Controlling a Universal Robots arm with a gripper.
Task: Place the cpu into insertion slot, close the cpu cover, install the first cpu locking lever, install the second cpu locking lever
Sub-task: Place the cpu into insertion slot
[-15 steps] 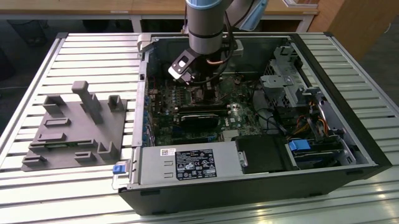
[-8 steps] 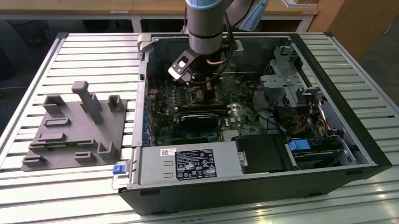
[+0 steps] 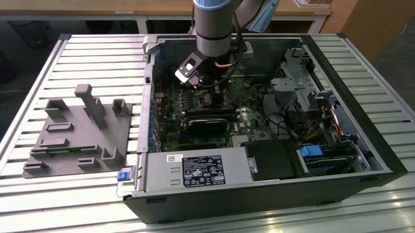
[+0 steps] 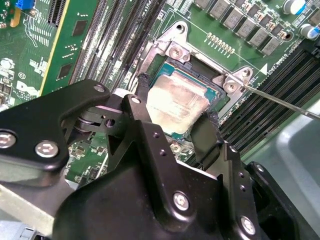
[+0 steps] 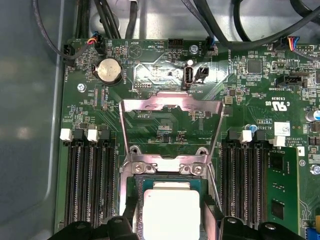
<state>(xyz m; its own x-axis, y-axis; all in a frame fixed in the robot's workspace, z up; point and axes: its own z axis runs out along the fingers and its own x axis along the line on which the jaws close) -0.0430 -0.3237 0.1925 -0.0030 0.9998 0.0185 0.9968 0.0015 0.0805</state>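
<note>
gripper (image 4: 177, 100): fingers (image 4: 212, 127) fully open, at two opposite edges of the cpu (image 4: 176, 109), not gripping it | cpu: flat over the insertion slot (image 4: 199, 67); seated or just above, cannot tell | cpu cover (image 5: 172, 103): swung open; tilted back over the green board (image 5: 150, 75) | arm (image 3: 214, 24): inside the open computer case (image 3: 259, 199)

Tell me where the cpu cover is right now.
In the first wrist view the cpu cover is swung open, hinged at the edge of the insertion slot and reaching toward the coin battery, away from the cpu.
</note>
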